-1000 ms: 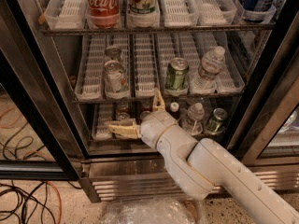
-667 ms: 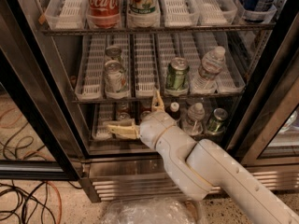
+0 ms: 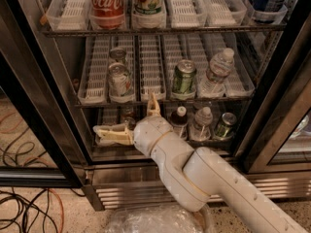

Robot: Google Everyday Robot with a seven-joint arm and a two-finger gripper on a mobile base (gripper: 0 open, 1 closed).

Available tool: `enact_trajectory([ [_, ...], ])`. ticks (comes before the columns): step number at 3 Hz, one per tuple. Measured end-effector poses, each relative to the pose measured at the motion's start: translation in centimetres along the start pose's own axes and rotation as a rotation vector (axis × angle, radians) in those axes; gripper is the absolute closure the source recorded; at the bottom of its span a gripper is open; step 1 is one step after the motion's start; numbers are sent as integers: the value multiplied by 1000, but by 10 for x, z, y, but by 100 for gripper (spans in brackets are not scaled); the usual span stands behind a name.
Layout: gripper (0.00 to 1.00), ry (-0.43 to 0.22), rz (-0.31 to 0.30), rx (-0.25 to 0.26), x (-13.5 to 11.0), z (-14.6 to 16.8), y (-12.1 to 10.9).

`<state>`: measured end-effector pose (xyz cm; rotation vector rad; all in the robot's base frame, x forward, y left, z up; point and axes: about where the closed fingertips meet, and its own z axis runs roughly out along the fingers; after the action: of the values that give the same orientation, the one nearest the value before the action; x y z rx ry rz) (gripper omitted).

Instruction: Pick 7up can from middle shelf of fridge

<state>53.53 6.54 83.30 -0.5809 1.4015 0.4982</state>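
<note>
The fridge point(image 3: 29, 86) stands open in front of me. The 7up can point(image 3: 120, 81), silvery-white with a shiny lid, stands at the front of a left lane on the middle shelf point(image 3: 151, 67). A second similar can point(image 3: 118, 56) stands behind it. My gripper point(image 3: 124, 114) is open and empty, just below the front edge of the middle shelf. One finger point(image 3: 108, 132) points left and the other point(image 3: 153, 106) points up. It is below and slightly right of the 7up can, not touching it.
A mostly green can point(image 3: 183, 76) and a water bottle point(image 3: 216, 72) stand on the right of the middle shelf. A Coca-Cola can point(image 3: 105, 3) and another can point(image 3: 148, 0) are on the top shelf. Small bottles point(image 3: 201, 123) and a green can point(image 3: 224, 125) fill the lower shelf. Cables point(image 3: 29, 203) lie on the floor at left.
My gripper and wrist have shifted slightly to the left below the middle shelf. The cans and bottles have not moved.
</note>
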Motion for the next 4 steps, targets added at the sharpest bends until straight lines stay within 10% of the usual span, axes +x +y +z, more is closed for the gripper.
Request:
enact_trajectory([
  [4, 0, 7, -30, 32, -14, 26, 30],
])
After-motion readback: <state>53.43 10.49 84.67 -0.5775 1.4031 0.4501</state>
